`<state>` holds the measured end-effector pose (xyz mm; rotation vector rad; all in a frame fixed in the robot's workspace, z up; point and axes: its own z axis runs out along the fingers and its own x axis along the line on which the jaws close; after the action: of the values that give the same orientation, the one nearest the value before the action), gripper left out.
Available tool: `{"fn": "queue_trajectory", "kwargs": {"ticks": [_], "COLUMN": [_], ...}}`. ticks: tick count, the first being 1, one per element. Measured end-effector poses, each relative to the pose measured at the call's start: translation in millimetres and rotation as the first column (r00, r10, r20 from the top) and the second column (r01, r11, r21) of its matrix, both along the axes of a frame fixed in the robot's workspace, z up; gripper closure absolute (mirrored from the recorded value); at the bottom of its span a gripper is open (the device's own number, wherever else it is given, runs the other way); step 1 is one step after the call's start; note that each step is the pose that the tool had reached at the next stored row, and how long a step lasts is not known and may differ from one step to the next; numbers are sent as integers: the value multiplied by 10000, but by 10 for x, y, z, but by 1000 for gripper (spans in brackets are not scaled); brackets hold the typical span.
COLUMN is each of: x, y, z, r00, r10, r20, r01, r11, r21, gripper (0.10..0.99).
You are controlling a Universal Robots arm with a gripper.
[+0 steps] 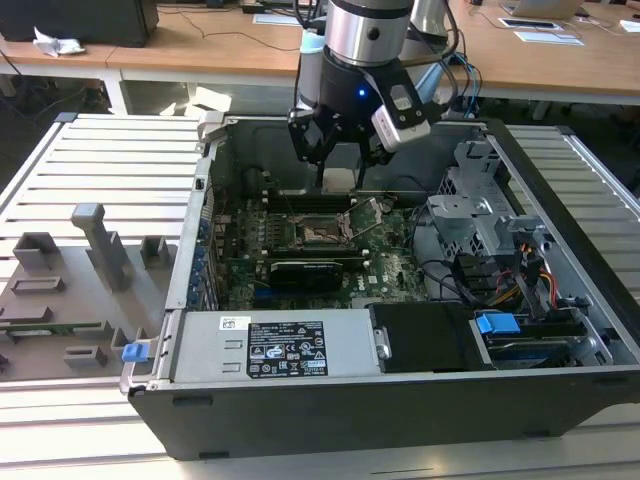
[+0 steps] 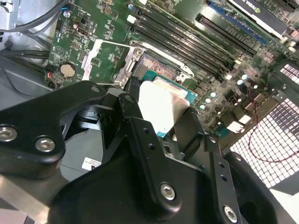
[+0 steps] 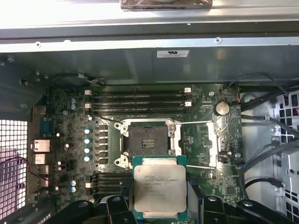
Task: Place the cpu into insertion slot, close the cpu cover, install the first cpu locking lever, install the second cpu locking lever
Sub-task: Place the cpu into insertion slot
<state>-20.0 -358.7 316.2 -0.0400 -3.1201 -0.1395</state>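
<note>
My gripper (image 1: 340,182) hangs inside the open computer case, shut on the cpu (image 1: 340,177), a flat square chip with a pale silvery top. In both wrist views the cpu (image 3: 155,185) (image 2: 162,103) sits between the black fingers, held level. The insertion slot (image 3: 146,139) (image 2: 158,65) (image 1: 322,232) lies below it and a little offset, bare, with its dark contact field showing. The cpu cover (image 3: 218,143) (image 2: 99,59) (image 1: 368,211) is swung open to one side of the slot. Two thin locking levers (image 3: 195,122) stand released beside the slot.
Long black memory slots (image 3: 138,99) run beside the socket. A black graphics card (image 1: 308,270) lies nearer the case front, behind the power supply (image 1: 290,345). A drive cage with cables (image 1: 480,220) fills the exterior view's right. Grey fixtures (image 1: 95,245) stand on the table at its left.
</note>
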Motion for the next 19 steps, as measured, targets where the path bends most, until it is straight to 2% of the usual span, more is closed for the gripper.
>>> {"fn": "queue_trajectory", "kwargs": {"ticks": [19], "x": [0], "y": [1], "z": [-243], "r00": [10000], "r10": [0], "r20": [0], "r01": [0], "r11": [10000], "r21": [0], "gripper": [545]}}
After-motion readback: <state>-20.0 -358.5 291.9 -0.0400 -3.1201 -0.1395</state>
